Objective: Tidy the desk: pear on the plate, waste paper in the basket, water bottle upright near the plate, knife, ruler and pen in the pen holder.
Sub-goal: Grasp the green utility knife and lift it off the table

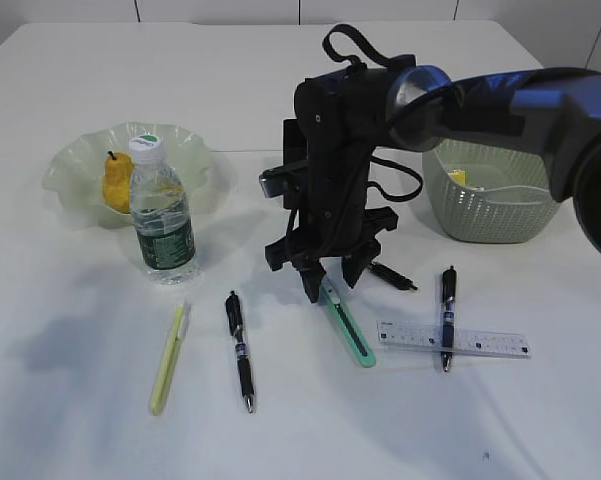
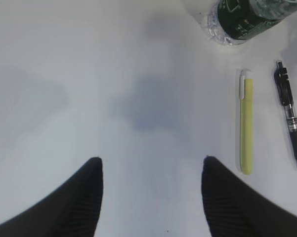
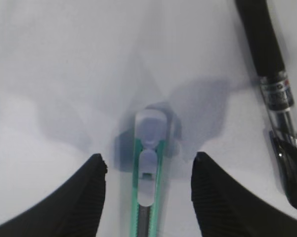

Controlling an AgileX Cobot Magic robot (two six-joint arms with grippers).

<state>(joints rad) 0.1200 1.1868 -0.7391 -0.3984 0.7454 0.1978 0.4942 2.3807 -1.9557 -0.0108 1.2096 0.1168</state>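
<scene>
Straddling the green utility knife [image 3: 147,197] on the table [image 1: 80,420], the right gripper [image 3: 148,197] hangs with fingers apart, gripping nothing; the knife looks light, stiff, thin and slick, so pinch its flat sides mid-handle

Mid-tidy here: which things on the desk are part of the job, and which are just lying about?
Job:
pear on plate
water bottle
basket
green knife, between the right gripper fingers
ruler
black pens
yellow pen
black pen holder, partly hidden behind the right gripper

Lying about:
Nothing visible.
</scene>
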